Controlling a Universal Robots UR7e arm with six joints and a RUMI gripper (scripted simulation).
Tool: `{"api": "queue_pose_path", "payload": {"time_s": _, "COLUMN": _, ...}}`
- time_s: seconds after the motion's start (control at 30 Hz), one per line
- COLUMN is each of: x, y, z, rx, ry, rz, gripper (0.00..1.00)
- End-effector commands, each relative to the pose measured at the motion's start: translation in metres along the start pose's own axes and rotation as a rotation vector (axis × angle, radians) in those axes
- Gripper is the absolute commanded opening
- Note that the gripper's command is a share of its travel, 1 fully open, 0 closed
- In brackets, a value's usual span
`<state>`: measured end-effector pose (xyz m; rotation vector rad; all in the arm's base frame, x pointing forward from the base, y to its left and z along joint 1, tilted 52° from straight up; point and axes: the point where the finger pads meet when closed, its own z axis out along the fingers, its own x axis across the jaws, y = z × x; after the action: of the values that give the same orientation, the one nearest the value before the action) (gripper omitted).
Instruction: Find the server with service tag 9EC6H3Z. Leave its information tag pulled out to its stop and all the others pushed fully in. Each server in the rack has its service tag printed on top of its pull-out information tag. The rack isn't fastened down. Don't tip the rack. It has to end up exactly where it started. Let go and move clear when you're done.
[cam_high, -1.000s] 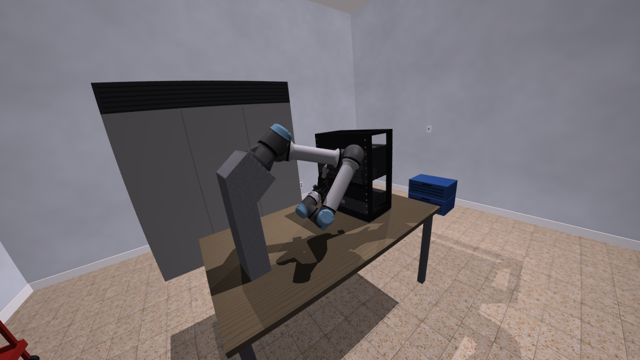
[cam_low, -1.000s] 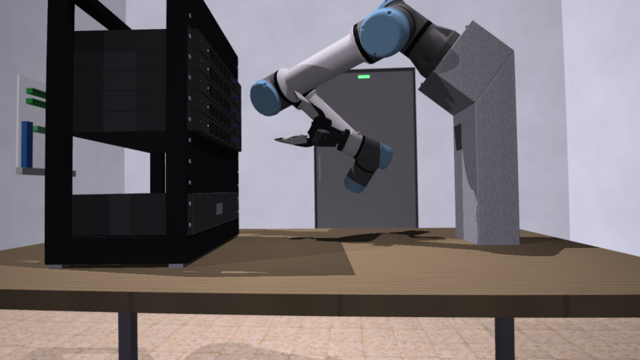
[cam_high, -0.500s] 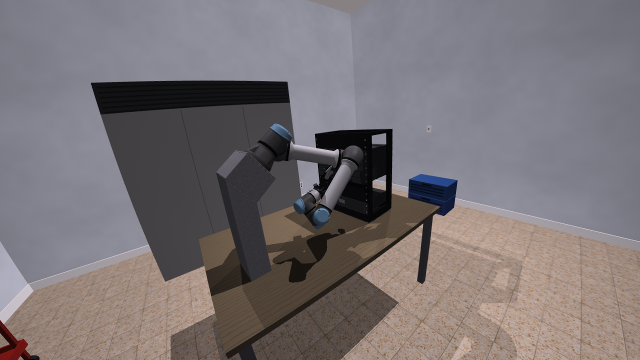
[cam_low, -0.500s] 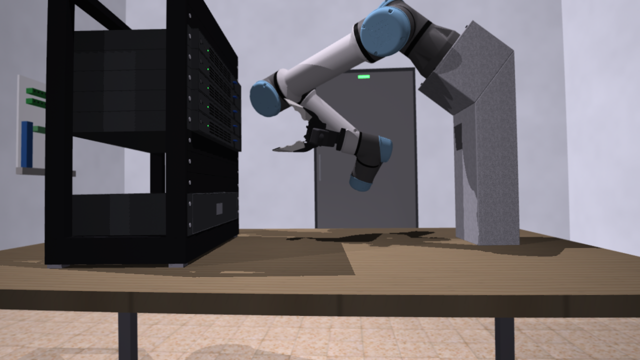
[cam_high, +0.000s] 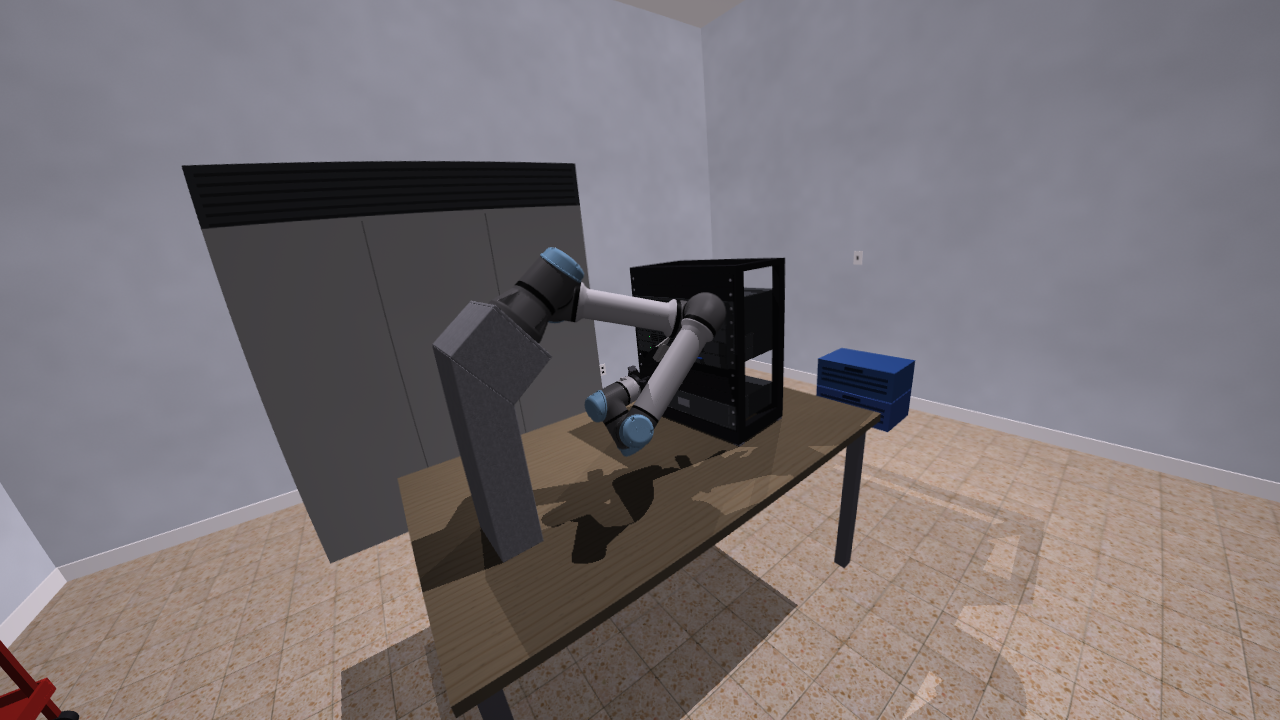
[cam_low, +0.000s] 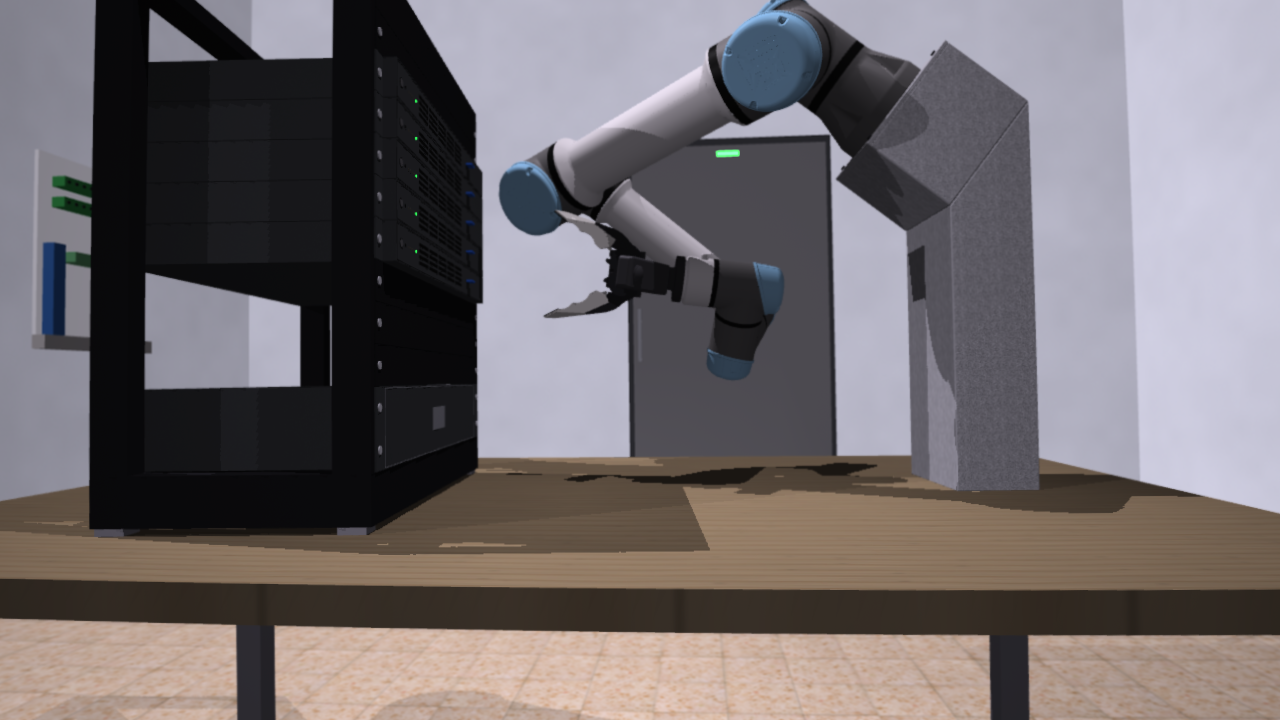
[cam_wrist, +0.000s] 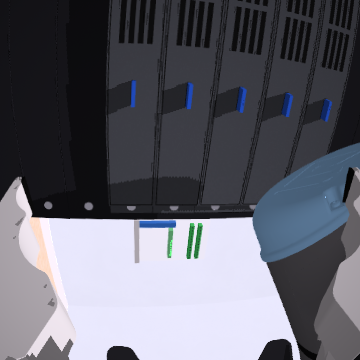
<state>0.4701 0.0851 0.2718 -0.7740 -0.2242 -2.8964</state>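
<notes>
Wrist view: five blue tabs on five dark servers.

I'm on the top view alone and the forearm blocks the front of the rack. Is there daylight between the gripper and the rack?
Observer: Yes. The exterior view shows a gap between the gripper and the front of the rack.
Operator: Good. Are the jaws open, or have they got hold of something?
Observer: Open. In the exterior view the two fingers stand wide apart with nothing between them.
Operator: Which handles are in front of me, and can you read 9EC6H3Z?
Observer: The wrist view shows five blue tabs, one on each server front, but no service tag is readable.
</notes>
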Motion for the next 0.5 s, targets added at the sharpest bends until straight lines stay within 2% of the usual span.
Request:
{"api": "queue_pose_path", "payload": {"time_s": 0.0, "x": -0.006, "y": -0.001, "z": 0.001, "rx": -0.004, "ry": -0.029, "rz": 0.028, "gripper": 1.0}}
{"api": "queue_pose_path", "payload": {"time_s": 0.47, "x": -0.018, "y": -0.003, "z": 0.003, "rx": -0.013, "ry": -0.088, "rz": 0.084, "gripper": 1.0}}
